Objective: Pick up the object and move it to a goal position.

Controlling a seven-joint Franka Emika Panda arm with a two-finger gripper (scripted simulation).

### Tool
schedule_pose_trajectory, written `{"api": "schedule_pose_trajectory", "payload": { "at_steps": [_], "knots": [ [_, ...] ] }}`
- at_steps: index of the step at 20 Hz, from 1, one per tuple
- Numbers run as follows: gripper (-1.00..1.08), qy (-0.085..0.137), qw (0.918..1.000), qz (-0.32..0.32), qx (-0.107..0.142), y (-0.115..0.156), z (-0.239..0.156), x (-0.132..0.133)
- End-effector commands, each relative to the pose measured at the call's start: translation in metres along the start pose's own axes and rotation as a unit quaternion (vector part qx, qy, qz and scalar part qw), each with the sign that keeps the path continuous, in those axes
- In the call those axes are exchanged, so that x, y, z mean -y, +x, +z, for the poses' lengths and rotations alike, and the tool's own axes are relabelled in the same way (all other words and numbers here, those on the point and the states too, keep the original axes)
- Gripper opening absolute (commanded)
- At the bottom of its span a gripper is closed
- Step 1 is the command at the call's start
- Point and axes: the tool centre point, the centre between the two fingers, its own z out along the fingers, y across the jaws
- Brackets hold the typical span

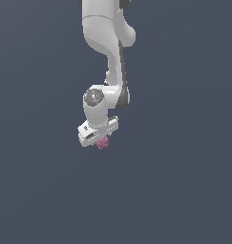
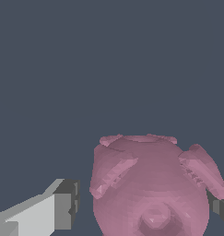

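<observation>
Flat dark slate-blue ground (image 1: 36,190) filling the whole exterior view, plain, no edges seen. Glossy white jointed robot arm (image 1: 105,38) coming down from the top centre of the frame, bending a little toward the exterior view's right, then back to a round grey-capped wrist joint (image 1: 93,97) near frame centre. White boxy gripper (image 1: 101,141) just below that joint, tilted, low end toward the exterior view's left. Tiny pink-magenta lumpy round blob (image 1: 102,142) peeking out under the gripper's lower edge, just below frame centre, mostly hidden by the white body in this view.

Wrist view: same pink knobbly blob (image 2: 150,189) large, filling the lower middle and lower right of the frame, flat rim on top, two ear-like flaps on its sides, small round bump low on its front. White finger with dark grey pad (image 2: 62,207) at lower left, narrow gap of dark ground visible between pad and blob. Second dark grey pad (image 2: 219,205) at the right edge, against the blob's flap. Jaws apart, one either side of the blob; not clamped as seen, contact on the right side only.
</observation>
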Motion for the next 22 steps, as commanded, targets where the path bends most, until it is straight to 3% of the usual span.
{"api": "schedule_pose_trajectory", "payload": {
  "at_steps": [1,3,4,22],
  "knots": [
    [1.0,0.0,1.0,0.0,0.0,0.001,0.005,-0.001],
    [1.0,0.0,1.0,0.0,0.0,0.001,0.006,-0.001],
    [-1.0,0.0,1.0,0.0,0.0,0.001,0.006,-0.001],
    [-1.0,-0.001,1.0,0.0,-0.001,0.007,-0.003,-0.012]
  ]
}}
